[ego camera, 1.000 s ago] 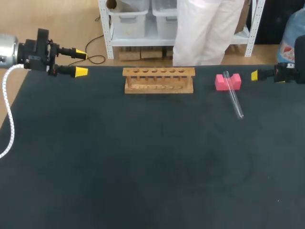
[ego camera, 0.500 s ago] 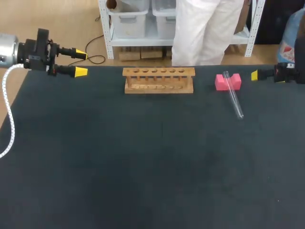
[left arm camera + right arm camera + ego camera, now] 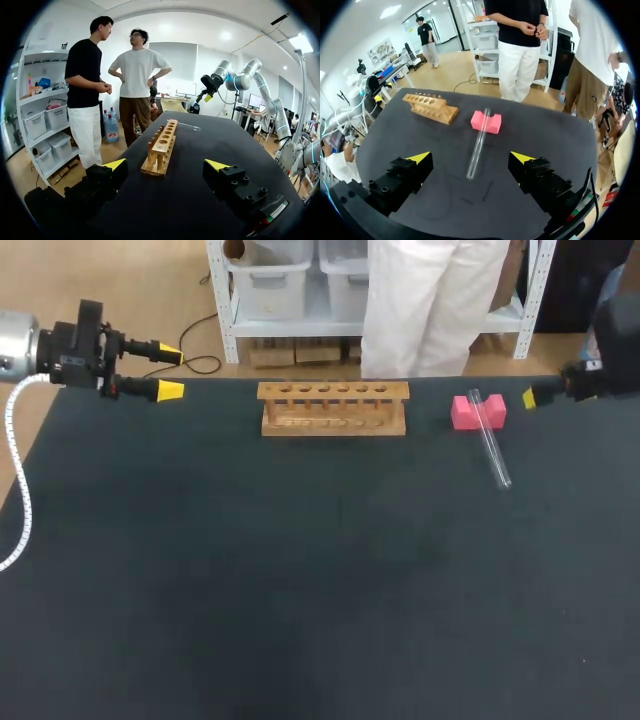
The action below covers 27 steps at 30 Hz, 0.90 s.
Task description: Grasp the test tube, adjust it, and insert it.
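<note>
Glass test tube (image 3: 490, 443), far end propped on a pink block (image 3: 462, 413) at the desk's (image 3: 300, 590) 1 o'clock; wooden rack (image 3: 333, 408) at 12 o'clock; left fingers (image 3: 116, 164) and right fingers (image 3: 521, 158) spread, holding nothing.

**Pink block sits with test tube on dark tabletop**

A pink block (image 3: 477, 412) with a notch in its top rests near the far edge of the black table (image 3: 300, 590), at about one o'clock from the table's middle.
</note>
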### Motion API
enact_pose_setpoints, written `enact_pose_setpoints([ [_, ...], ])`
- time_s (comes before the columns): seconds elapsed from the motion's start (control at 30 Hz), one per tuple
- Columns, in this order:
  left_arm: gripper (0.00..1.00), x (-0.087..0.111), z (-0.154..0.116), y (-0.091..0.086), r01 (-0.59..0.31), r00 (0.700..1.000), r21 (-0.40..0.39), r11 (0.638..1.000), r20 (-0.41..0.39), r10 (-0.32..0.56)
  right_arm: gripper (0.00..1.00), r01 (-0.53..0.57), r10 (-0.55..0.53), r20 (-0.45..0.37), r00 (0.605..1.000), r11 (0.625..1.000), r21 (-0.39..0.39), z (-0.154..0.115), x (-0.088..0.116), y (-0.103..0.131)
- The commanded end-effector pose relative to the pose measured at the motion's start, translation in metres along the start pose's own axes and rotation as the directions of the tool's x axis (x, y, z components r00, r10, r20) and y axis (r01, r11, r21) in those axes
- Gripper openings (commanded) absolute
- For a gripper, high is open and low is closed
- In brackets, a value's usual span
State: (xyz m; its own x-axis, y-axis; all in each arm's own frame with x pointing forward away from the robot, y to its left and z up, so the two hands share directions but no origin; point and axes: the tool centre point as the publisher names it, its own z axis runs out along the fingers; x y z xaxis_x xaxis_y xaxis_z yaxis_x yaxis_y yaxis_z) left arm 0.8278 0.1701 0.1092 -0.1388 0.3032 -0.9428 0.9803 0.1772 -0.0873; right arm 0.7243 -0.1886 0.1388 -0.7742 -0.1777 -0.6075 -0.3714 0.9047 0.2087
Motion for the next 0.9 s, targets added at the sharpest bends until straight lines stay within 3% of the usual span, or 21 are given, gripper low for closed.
enact_pose_setpoints([
  [0.03,1.00,0.001,0.000,-0.002,-0.001,1.000,-0.003,1.000,0.001,0.001,1.00,-0.004,-0.014,0.048,0.999,0.939,0.343,0.013,0.001,0.008],
  [0.3,1.00,0.001,0.000,-0.002,-0.001,1.000,-0.003,1.000,0.001,0.001,1.00,-0.005,-0.038,0.088,0.995,0.896,0.445,0.033,-0.009,0.009],
  [0.53,1.00,0.001,0.000,-0.002,-0.001,1.000,-0.003,1.000,0.001,0.001,1.00,-0.038,-0.029,0.134,0.991,0.882,0.469,0.049,-0.016,0.011],
  [0.9,1.00,0.001,0.000,-0.002,-0.001,1.000,-0.003,1.000,0.001,0.001,1.00,-0.051,-0.016,0.122,0.992,0.851,0.523,0.082,-0.014,0.004],
])
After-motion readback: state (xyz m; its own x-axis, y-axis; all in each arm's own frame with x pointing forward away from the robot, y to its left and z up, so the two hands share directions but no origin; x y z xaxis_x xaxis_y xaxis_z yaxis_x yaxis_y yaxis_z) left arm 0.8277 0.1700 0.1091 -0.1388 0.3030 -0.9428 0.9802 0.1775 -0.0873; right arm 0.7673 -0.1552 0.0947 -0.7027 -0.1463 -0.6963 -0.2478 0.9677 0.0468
